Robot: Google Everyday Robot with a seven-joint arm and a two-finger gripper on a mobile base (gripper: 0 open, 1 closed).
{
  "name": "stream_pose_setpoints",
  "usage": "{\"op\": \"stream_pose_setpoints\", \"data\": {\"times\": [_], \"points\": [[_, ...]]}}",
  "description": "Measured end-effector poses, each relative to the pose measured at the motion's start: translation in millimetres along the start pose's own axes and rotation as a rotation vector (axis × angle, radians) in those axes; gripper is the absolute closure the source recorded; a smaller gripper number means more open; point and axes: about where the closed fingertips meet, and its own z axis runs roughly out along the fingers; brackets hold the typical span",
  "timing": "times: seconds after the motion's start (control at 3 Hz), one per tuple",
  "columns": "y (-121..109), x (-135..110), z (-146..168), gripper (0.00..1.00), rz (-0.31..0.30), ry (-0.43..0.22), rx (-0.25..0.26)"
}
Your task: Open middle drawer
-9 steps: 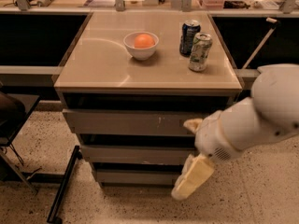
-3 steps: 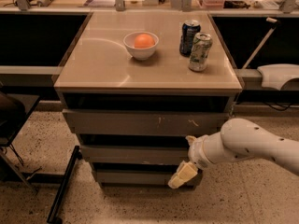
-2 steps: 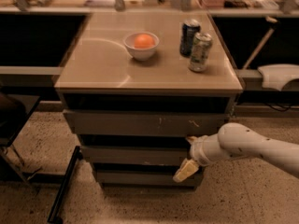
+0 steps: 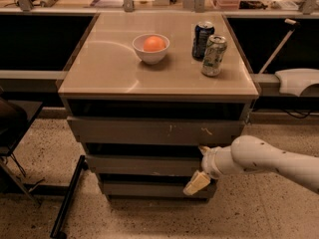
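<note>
Low and right of centre in the frame, my gripper (image 4: 200, 167) sits at the right end of the middle drawer (image 4: 144, 165). Its fingers are spread wide, one above the drawer front and one below it, and I cannot tell whether they press on it. The drawer looks closed between its two neighbours.

1. I see the cream tool (image 4: 198, 167), fingers apart, at the right end of the grey-brown middle drawer (image 4: 139, 165).
2. White bowl (image 4: 149, 56), orange fruit (image 4: 154, 44).
3. Tan desk (image 4: 99, 76); 1 dark-blue can (image 4: 203, 34), 1 silver-green can (image 4: 213, 56).
</note>
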Motion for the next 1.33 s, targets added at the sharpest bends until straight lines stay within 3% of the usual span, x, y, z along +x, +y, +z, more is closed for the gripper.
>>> {"op": "stream_pose_setpoints", "data": {"times": [0.33, 0.67, 1.0, 1.33], "points": [[-1, 25, 5, 0.0, -0.03, 0.1, 0.084], [9, 52, 19, 0.0, -0.027, 0.164, 0.092], [9, 52, 19, 0.0, -0.027, 0.164, 0.092], [2, 55, 20, 0.0, -0.03, 0.112, 0.089]]}}
